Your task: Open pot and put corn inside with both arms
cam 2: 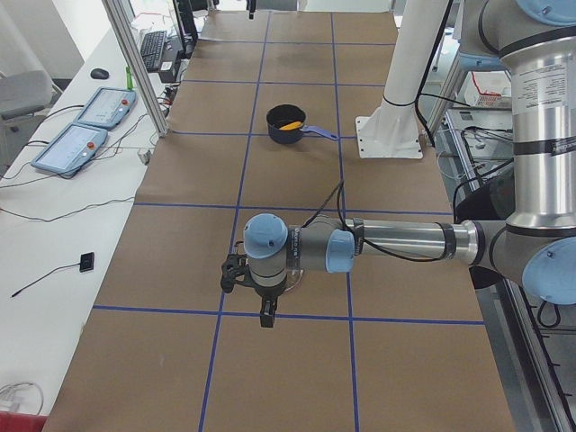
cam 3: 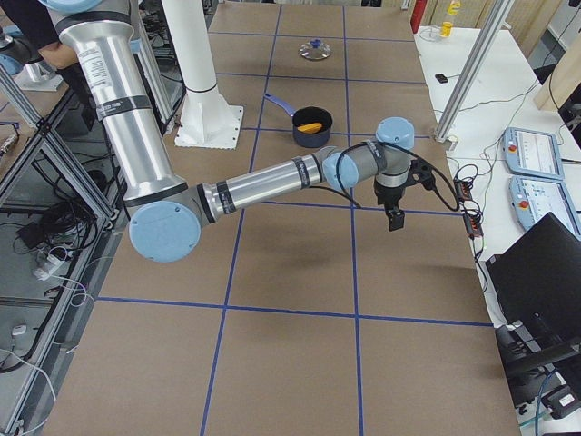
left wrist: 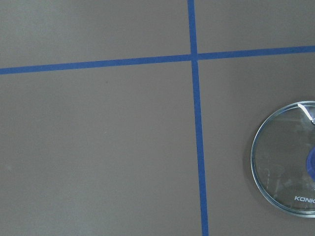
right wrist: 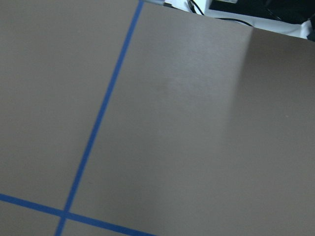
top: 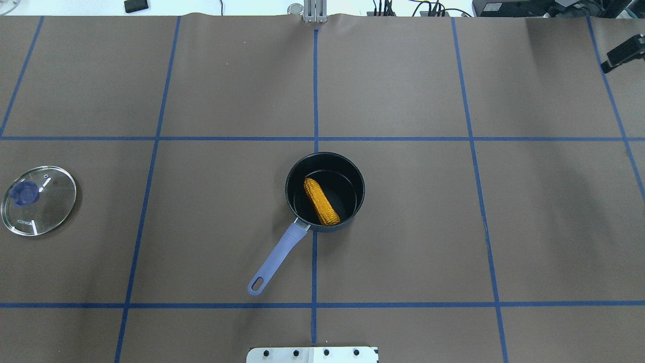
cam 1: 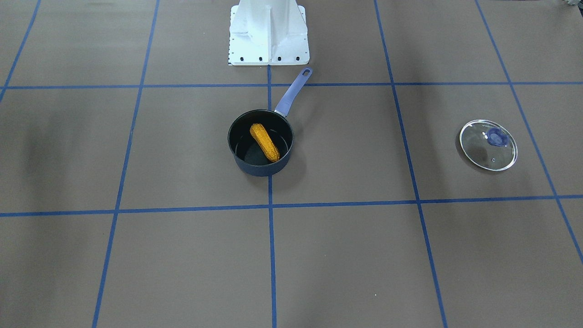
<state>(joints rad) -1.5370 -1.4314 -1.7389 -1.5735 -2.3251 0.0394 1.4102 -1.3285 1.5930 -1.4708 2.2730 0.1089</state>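
I count one pot [top: 297, 177], one corn [top: 321, 201], one glass lid [top: 48, 206] and two arms, each with one gripper. The pot stands open on the brown table [top: 201, 91]. Its single blue handle [top: 277, 257] runs out from the pot towards the white base pedestal [cam 1: 268, 32], slanting to the robot's left. The corn lies inside the pot on its dark floor. Its long axis is set on a diagonal, well across the line of the handle. One end sits close to the pot wall some way round the rim from the handle's root, and the other points across the pot. In the overhead view that far end looks the narrower one. The lid lies flat on the table with its blue knob up, well apart from the pot on the robot's left. The left arm [cam 2: 405, 241] reaches out on that same side of the pot, and the left gripper [cam 2: 264, 310] hangs fingers-down near the lid. I only see it from the side, so I cannot tell how far its jaws are parted, but it holds nothing. The right arm [cam 3: 263, 186] stretches past the pot on the robot's right. The right gripper [cam 3: 395, 216] points down over bare table well away from the pot, and it is empty too, though I cannot tell its opening either.
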